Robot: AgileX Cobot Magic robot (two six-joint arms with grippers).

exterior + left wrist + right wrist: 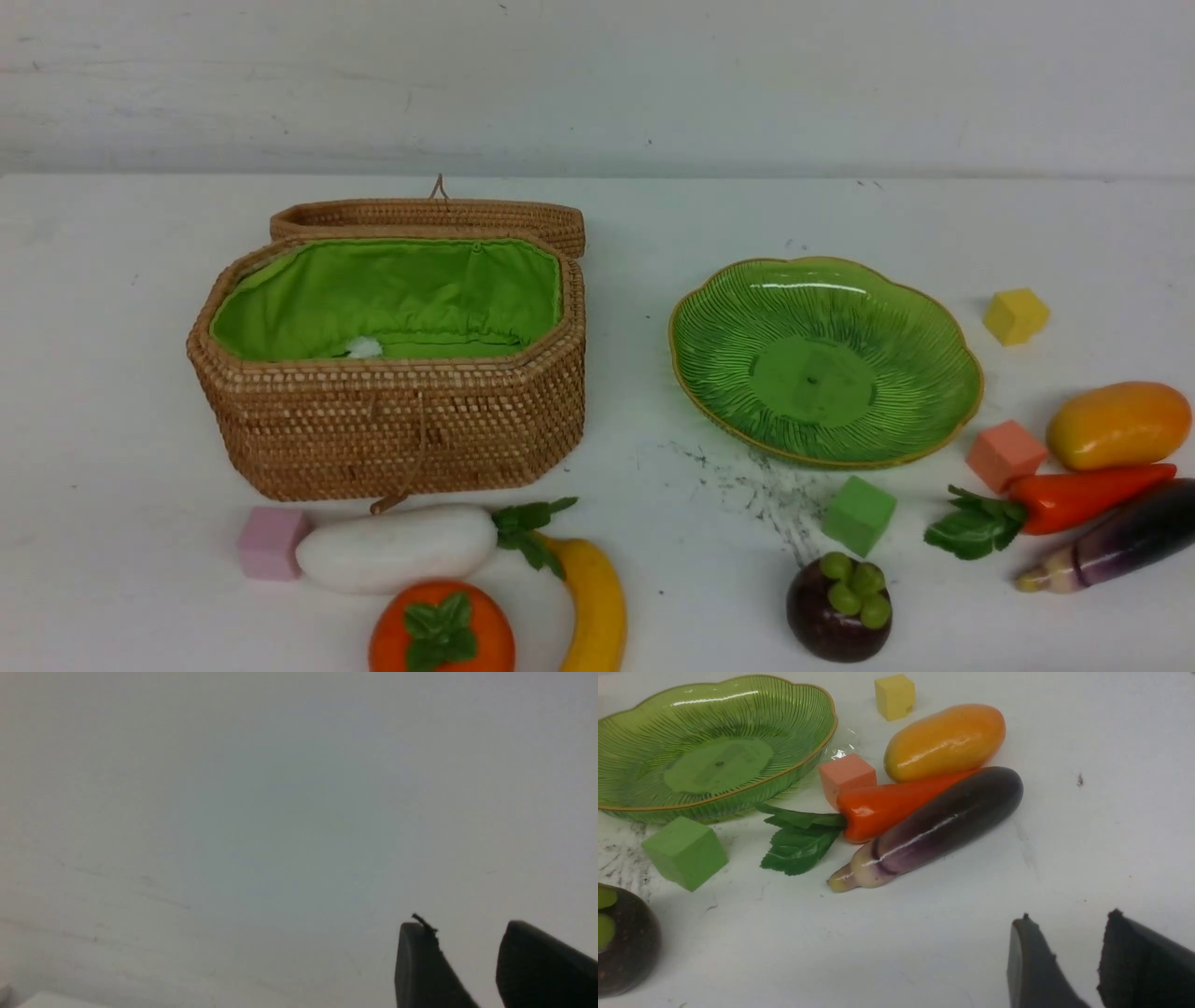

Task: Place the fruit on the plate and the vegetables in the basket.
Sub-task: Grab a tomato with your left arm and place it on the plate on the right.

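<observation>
The wicker basket [392, 411] stands lid-open at the left, the green plate [934, 327] at the right, nothing on it. In front of the basket lie the white radish [397, 549], yellow curved piece [595, 607] and orange fruit [442, 630]. The purple ball [838, 607] sits in front of the plate. At the right lie the mango [1118, 425] [945, 742], pepper [1083, 495] [887, 807] and aubergine [1116, 539] [934, 828]. My left gripper [469, 926] is part open, raised high and facing the blank wall. My right gripper [1069, 917] is part open, apart from the aubergine. Neither arm shows in the front view.
Small cubes lie about: pink [271, 543] beside the radish, green [859, 515] [684, 853] and salmon [1005, 455] [846, 777] near the plate's front rim, yellow [1016, 315] [894, 696] behind the mango. Dark scuff marks [756, 485] streak the white table.
</observation>
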